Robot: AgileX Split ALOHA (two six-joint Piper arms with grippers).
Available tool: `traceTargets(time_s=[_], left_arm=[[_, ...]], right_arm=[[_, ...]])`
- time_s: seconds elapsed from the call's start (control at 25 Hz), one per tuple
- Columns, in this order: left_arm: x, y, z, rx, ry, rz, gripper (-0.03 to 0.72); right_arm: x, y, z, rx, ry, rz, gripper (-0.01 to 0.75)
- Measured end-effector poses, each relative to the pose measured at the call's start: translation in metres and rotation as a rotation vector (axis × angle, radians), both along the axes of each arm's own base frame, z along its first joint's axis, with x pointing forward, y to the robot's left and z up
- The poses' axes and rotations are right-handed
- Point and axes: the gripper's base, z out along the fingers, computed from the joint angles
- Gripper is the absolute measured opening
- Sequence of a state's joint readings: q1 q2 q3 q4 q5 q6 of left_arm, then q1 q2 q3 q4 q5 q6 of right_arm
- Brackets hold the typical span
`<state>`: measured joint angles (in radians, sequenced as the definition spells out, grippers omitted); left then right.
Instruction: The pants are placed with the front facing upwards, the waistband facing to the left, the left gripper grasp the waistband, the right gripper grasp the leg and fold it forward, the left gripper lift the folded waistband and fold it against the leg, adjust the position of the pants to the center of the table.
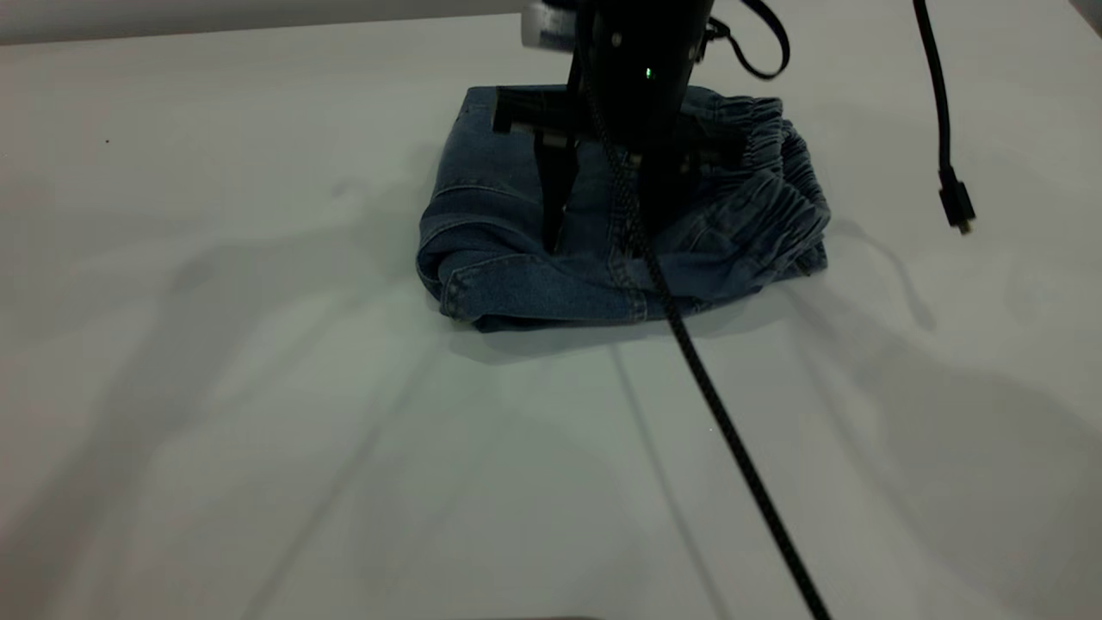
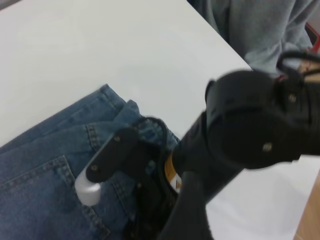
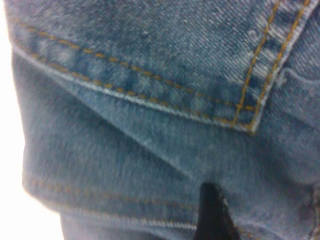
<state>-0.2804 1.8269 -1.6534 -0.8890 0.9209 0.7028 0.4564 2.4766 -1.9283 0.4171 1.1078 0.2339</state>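
The pants (image 1: 534, 275) are seen as a folded bundle of denim lying flat on the counter (image 1: 258, 387). They sit on its far half, roughly midway between its left and right sides. The long axis of the bundle runs across the exterior view. The gathered elastic waistband (image 1: 788, 172) is at the right end, and a thick rolled fold (image 1: 439, 267) is at the left end.

The right hand (image 1: 633, 146) is placed directly above the middle of the bundle and reaches down onto the denim. Its braided cable (image 1: 732, 430) trails toward the near edge of the counter. Whether this hand is open or closed, and whether any cloth is held, cannot be told.

The right hand (image 2: 150, 190) is set down on the bundle, with its white cylinder (image 2: 89, 192) over the denim. The left hand is well above the counter. Its state cannot be told either.

The folding is judged to be done, so only the shift to the centre is thought to remain. For that, the bundle would need to be drawn toward the near side, across its long axis. The right hand is over it and is clearly nearer.

A loose plug (image 1: 957, 207) hangs well to the right. A person in grey clothing (image 2: 260, 25) is glimpsed beyond the counter edge.
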Motion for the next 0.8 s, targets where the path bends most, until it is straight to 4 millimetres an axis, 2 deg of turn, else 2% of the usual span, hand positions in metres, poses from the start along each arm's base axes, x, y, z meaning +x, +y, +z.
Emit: traceTargets(time_s=[0.08,0.16,0.24,0.36,0.48,0.64,0.8], left_arm=[[-0.004,0.003,0.007,0.001,-0.020,-0.008,0.582],[-0.009,0.008,0.019,0.002,-0.063,-0.009,0.582],[-0.020,0.014,0.038,0.003,-0.121,-0.010,0.582],[-0.038,0.023,0.062,0.043,-0.195,-0.015,0.582],[-0.060,0.031,0.079,0.119,-0.221,-0.038,0.582],[-0.094,0.046,0.096,0.238,-0.196,-0.060,0.582],[-0.118,0.058,0.115,0.284,-0.225,-0.006,0.582]], right_arm=[[0.003,-0.002,0.020,-0.020,-0.037,0.066,0.388],[0.009,-0.004,0.054,-0.039,-0.127,0.127,0.388],[0.016,-0.005,0.096,-0.038,-0.255,0.149,0.388],[0.013,-0.012,0.160,-0.037,-0.424,0.178,0.388],[0.000,-0.022,0.211,-0.041,-0.538,0.204,0.388],[-0.028,-0.035,0.275,-0.003,-0.669,0.233,0.388],[-0.078,-0.058,0.345,0.046,-0.832,0.272,0.388]])
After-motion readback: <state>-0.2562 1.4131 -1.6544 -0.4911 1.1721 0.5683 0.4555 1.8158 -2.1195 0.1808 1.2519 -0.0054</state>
